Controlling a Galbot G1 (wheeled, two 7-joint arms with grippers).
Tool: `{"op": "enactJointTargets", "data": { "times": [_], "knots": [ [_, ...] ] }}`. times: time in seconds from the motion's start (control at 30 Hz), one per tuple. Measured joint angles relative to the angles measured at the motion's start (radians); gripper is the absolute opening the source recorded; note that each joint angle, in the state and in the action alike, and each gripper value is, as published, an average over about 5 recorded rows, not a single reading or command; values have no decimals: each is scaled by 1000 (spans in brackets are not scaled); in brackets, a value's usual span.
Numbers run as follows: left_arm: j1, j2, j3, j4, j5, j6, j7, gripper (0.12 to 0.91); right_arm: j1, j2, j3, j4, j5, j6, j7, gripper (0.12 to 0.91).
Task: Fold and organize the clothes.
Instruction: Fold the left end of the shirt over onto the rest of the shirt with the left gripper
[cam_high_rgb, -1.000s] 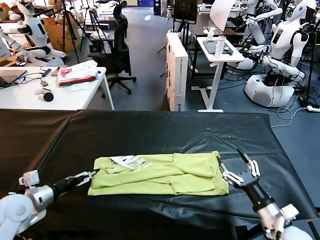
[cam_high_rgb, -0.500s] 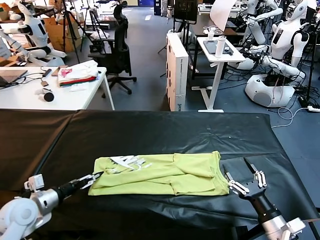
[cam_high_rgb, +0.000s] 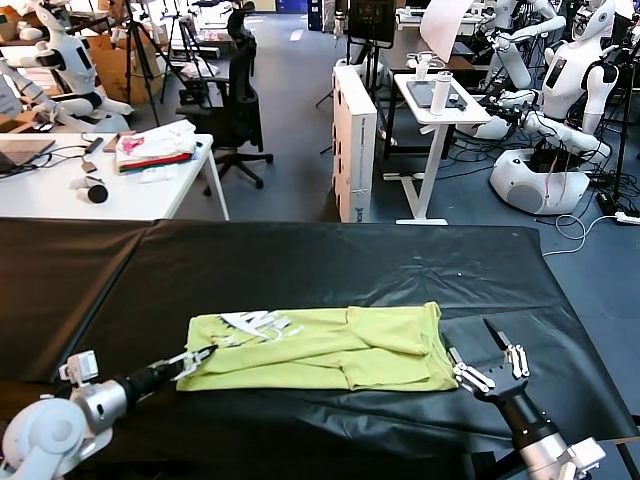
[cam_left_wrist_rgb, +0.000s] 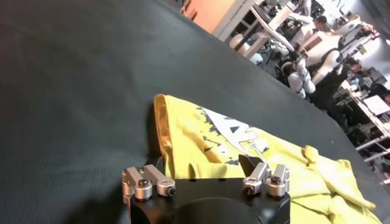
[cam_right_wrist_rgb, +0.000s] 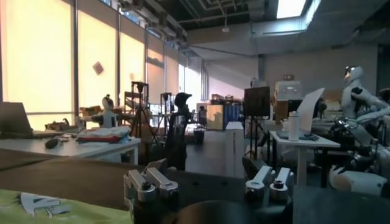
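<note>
1. On the black table (cam_high_rgb: 330, 265), toward its near edge, lies the T-shirt (cam_high_rgb: 320, 348), folded into a flat lime band with a white print near its left end.
2. At the shirt's left end sits the left gripper (cam_high_rgb: 196, 359), fingers spread wide, tips at the near-left corner of the cloth. It holds nothing; whether a tip touches the fabric I cannot tell.
3. Just off the shirt's right end is the right gripper (cam_high_rgb: 488, 362), fingers spread wide and empty, over bare black table and apart from the cloth.
4. The left wrist view shows what the head view does not: both fingers (cam_left_wrist_rgb: 145, 181) of the left gripper (cam_left_wrist_rgb: 205, 181) straddle the shirt's (cam_left_wrist_rgb: 207, 146) hem, and the print reads as jagged white and black marks.
5. The right wrist view looks level across the table: the right gripper (cam_right_wrist_rgb: 207, 182) stands open, only a sliver of the shirt (cam_right_wrist_rgb: 55, 210) with its print shows at one corner, and the room beyond fills the rest.
</note>
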Motion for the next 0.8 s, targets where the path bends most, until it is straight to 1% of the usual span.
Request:
{"op": "enactJointTargets", "data": {
  "times": [0.23, 0.3, 0.33, 0.43, 0.47, 0.53, 0.57, 0.67, 0.7, 0.77, 0.8],
  "knots": [
    [-8, -11, 8, 2, 4, -1, 0, 905, -4, 9, -2, 10, -7, 0, 0, 907],
    [-7, -11, 8, 1, 4, 0, -3, 874, -4, 11, -2, 10, -10, 0, 0, 907],
    [-7, -12, 8, 1, 4, 0, -4, 840, -4, 12, -3, 11, -11, 0, 0, 907],
    [-8, -14, 8, -3, 4, 1, -9, 678, -5, 17, -8, 13, -17, 1, 0, 907],
    [-8, -15, 8, -4, 4, 1, -9, 603, -5, 19, -9, 13, -20, 1, 0, 907],
    [-9, -18, 8, -6, 7, 1, -10, 489, -6, 23, -13, 14, -25, 2, 0, 907],
    [-9, -19, 8, -7, 10, 1, -10, 413, -6, 25, -14, 14, -27, 2, 0, 907],
    [-10, -24, 6, -13, 24, 1, -11, 246, -6, 30, -18, 15, -33, 3, 0, 907],
    [-9, -26, 5, -16, 29, 1, -11, 209, -5, 30, -19, 15, -34, 3, 1, 907],
    [-7, -27, 0, -21, 36, 1, -13, 183, -3, 31, -21, 14, -35, 3, 3, 907],
    [-4, -26, -3, -24, 40, 1, -14, 187, -1, 32, -22, 13, -36, 3, 5, 907]
  ]
}}
